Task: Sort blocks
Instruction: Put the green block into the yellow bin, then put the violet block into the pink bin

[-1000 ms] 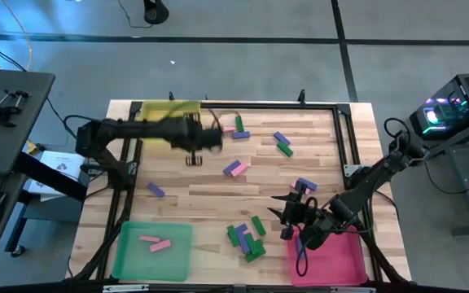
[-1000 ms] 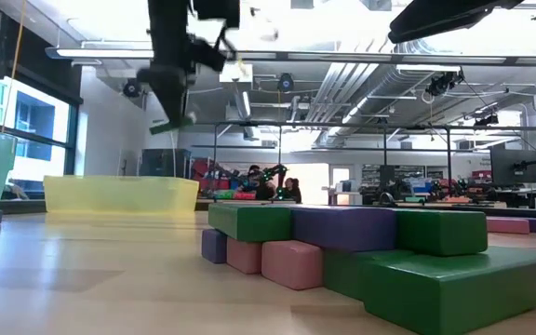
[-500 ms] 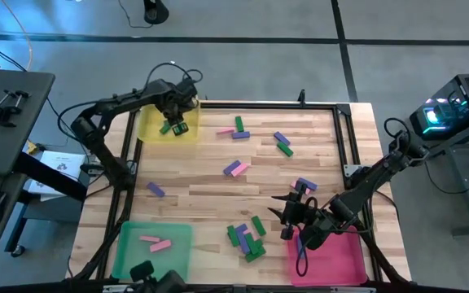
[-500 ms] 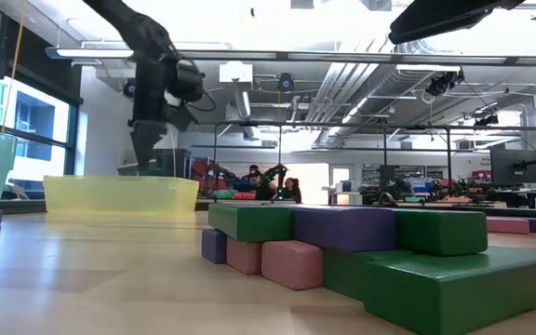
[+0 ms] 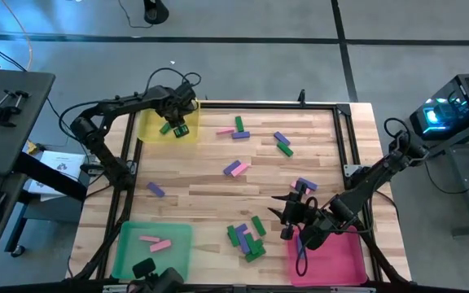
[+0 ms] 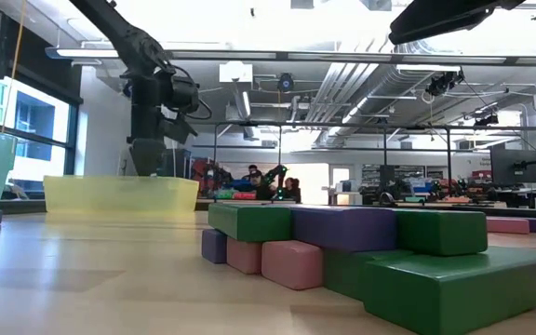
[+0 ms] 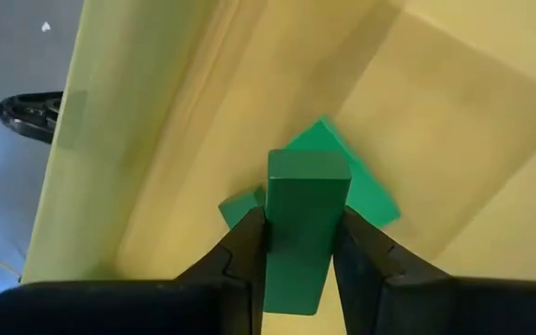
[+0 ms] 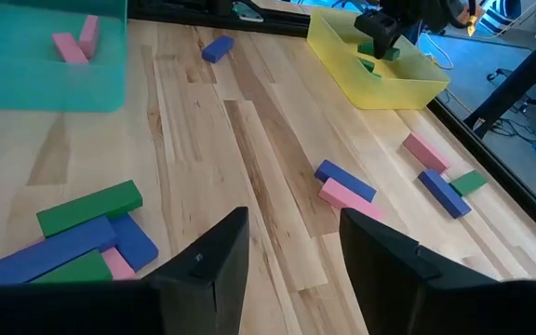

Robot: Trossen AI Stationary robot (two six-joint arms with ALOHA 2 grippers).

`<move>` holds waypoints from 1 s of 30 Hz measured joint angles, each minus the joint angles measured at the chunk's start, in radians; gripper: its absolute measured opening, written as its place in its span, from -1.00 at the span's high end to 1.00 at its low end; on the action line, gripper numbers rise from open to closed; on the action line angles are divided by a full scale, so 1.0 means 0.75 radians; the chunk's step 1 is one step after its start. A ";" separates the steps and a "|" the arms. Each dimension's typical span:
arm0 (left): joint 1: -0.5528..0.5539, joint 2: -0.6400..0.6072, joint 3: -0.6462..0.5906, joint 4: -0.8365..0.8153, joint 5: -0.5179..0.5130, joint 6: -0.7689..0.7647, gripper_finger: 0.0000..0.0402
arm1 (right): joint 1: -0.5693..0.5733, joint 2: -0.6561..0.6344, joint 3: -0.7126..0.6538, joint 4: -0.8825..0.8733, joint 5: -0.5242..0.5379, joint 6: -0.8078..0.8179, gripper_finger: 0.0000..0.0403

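My left gripper (image 5: 177, 120) hangs over the yellow tray (image 5: 149, 122) at the table's far left corner, shut on a green block (image 7: 305, 233). Two more green blocks (image 7: 366, 186) lie on the tray floor beneath it. In the low view the left gripper (image 6: 147, 156) dips behind the yellow tray wall (image 6: 110, 194). My right gripper (image 5: 294, 213) is open and holds nothing. It hovers above the table beside the pink tray (image 5: 336, 254). Loose green, pink and purple blocks lie flat on the wood. A mixed pile (image 5: 247, 236) lies near the right gripper (image 8: 291, 251). My left gripper pinches the green block between its two fingers (image 7: 240, 247) on its long sides (image 7: 282, 237). The fingers come from above, pointing down. The block lies across the fingers, roughly level over the tray floor. I cannot tell whether it touches the blocks below.
The green tray (image 5: 129, 256) at the near left corner holds two pink blocks (image 5: 156, 242). A purple block (image 5: 155, 190) lies left of centre. Pink and purple blocks (image 5: 234, 168) lie mid-table, and others (image 5: 282, 142) toward the far right. A black frame rail (image 5: 340, 130) borders the table.
My left gripper has carried the green block from the right edge of the yellow tray a short way toward the far left corner. There it came over the yellow tray and sank behind the tray wall, staying shut on the block. The right arm has kept still.
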 joint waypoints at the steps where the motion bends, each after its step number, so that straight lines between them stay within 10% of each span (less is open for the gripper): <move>1: 0.000 0.000 -0.006 0.010 0.000 0.000 0.62 | 0.000 0.000 0.000 0.000 0.000 0.000 0.24; 14: -0.006 0.000 -0.016 -0.006 -0.080 -0.105 0.00 | 0.000 0.000 0.000 0.000 0.000 0.000 0.24; 30: -0.382 -0.155 0.127 -0.330 -0.251 -0.496 0.10 | -0.004 0.003 0.000 0.001 -0.001 0.065 0.24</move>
